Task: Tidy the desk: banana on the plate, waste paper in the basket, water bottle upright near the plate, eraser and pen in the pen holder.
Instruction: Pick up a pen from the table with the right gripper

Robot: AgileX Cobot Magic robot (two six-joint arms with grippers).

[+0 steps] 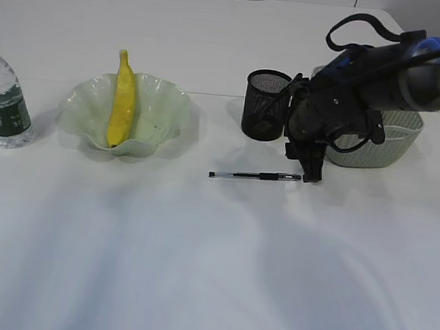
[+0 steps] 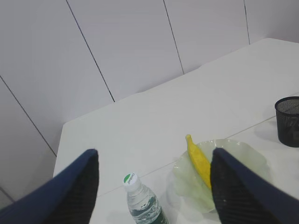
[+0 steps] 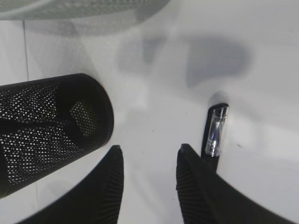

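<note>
At the far left of the exterior view, the water bottle (image 1: 3,96) stands upright on the counter (image 1: 195,264), white cap on, a little apart from the plate (image 1: 167,105). The plate sits left of centre and holds the banana (image 1: 122,109), which lies lengthwise in it with its stem toward the back. My left wrist view looks across at the same group from high up; my left gripper (image 2: 154,186) stands wide, jaws well apart, holding nothing and held high and well back from the bottle and plate.

Right of centre, the pen (image 1: 255,176) lies flat on the counter, in front of the pen holder (image 1: 265,105). The pen holder stands upright; through its mouth in the right wrist view I see a pale blocky shape inside, which I cannot identify with certainty. My right gripper (image 1: 311,170) points down at the pen's right end, jaws partly apart. In the right wrist view the pen lies just beside one fingertip (image 3: 196,186), outside the gap, so nothing is gripped.

At the right, the basket (image 1: 390,142) sits behind my right arm; its contents are hidden.
</note>
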